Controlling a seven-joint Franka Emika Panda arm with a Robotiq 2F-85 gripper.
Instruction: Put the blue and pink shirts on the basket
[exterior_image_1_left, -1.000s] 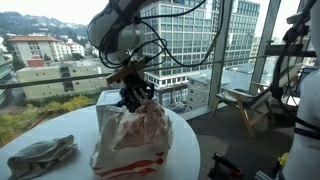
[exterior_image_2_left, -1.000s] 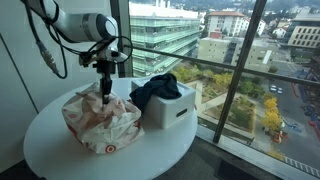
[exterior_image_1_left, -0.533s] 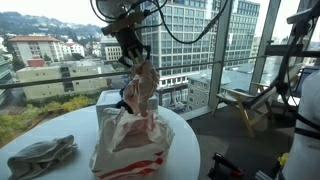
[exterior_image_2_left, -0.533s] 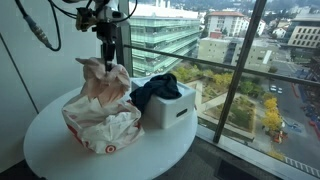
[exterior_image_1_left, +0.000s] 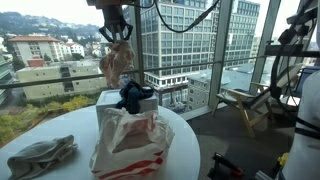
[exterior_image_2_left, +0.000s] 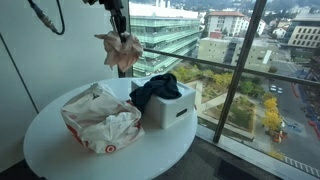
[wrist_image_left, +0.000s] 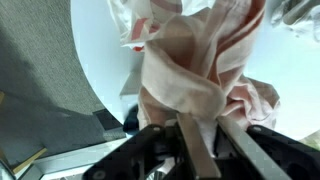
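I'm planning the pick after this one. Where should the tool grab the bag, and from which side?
On the bag, probably the crumpled top rim, coming straight down: it sits slumped with raised folds up there, while its sides bulge smooth. The tool is shut on the pink shirt for now.

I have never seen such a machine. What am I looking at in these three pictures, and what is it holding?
It is a robot arm, steered by a person. Two pictures come from cameras standing in the room; the third comes from a camera on the arm's wrist. Its tool is shut on a pink shirt, which hangs above a round white table. On the table stand a white basket with a dark blue shirt on it, a white and red plastic bag, and a grey cloth.
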